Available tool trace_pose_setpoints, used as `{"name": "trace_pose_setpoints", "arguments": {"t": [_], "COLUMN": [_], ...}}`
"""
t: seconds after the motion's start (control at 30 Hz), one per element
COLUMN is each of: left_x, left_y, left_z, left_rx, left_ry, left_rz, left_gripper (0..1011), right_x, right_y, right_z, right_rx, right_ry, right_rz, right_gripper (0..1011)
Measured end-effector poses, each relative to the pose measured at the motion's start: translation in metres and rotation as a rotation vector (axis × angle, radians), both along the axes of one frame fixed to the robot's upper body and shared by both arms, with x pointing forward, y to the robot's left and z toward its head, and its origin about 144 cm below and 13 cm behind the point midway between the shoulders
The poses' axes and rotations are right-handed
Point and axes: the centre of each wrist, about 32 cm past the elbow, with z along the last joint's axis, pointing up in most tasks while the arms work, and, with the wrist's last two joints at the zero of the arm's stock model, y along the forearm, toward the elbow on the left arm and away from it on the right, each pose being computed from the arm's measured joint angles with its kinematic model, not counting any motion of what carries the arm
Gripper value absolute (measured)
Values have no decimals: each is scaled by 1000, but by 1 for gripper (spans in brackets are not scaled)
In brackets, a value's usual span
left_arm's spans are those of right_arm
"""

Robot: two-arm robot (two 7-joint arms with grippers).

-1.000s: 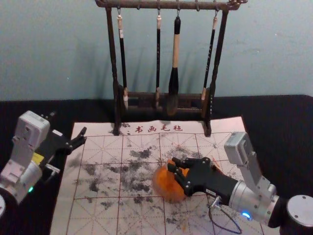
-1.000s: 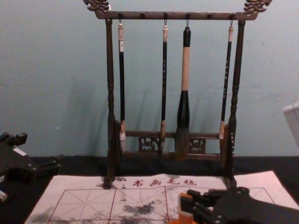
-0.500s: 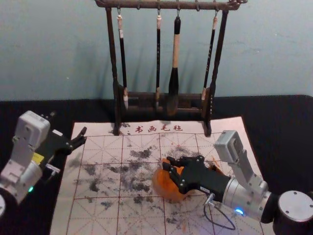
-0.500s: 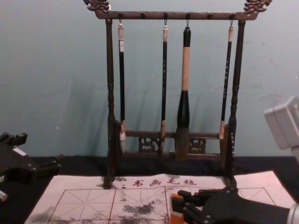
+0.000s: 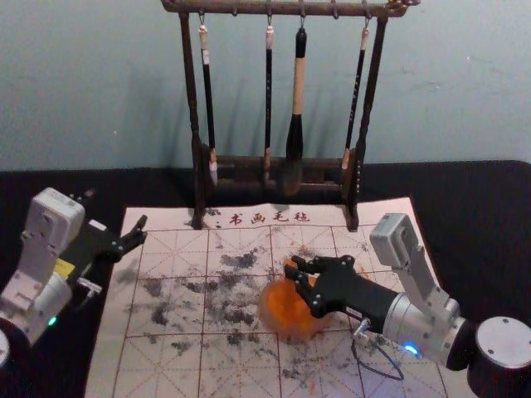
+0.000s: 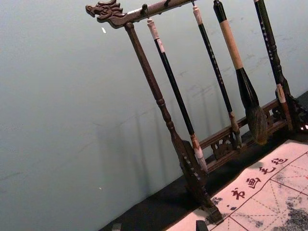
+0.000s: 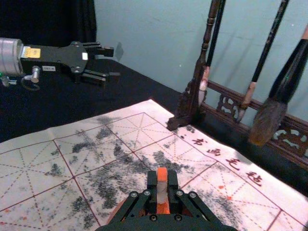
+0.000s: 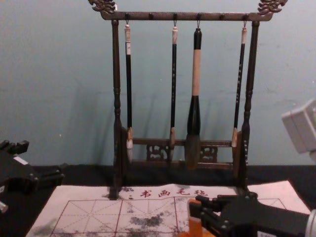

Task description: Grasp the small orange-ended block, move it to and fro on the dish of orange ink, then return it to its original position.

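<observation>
Wooden rack (image 5: pixel 286 9) behind; right pincer (image 5: pixel 295 277) over orange dish (image 5: pixel 284 319)

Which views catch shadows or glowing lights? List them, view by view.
Head view: a blue light glows on the right arm, a green one on the left arm; chest view: faint shadows on the wall near the brushes; left wrist view: long soft wall shadows beside the rack; right wrist view: apparently a small wall shadow beyond the left gripper.
</observation>
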Motion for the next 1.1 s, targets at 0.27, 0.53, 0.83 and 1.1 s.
{"name": "trace_pose_setpoints", "arguments": {"t": [0.27,0.53,0.83,1.1], "left_x": [0,0,0,0], "left_y": [0,0,0,0], "left_z": [0,0,0,0], "left_rx": [0,0,0,0], "left_ry": [0,0,0,0], "left_rz": [0,0,0,0], "left_gripper": [1001,1002,1001,1001], "right_x": [0,-5,-15,-20], "right_y": [-8,-16,-21,-19], "right_z": [1,3,5,5], "right_rx": [-1,-1,13,18], "right_ry": [-3,1,6,14], "right_rz": [-24,-30,-19,7], "right_gripper": [81,81,81,81]}}
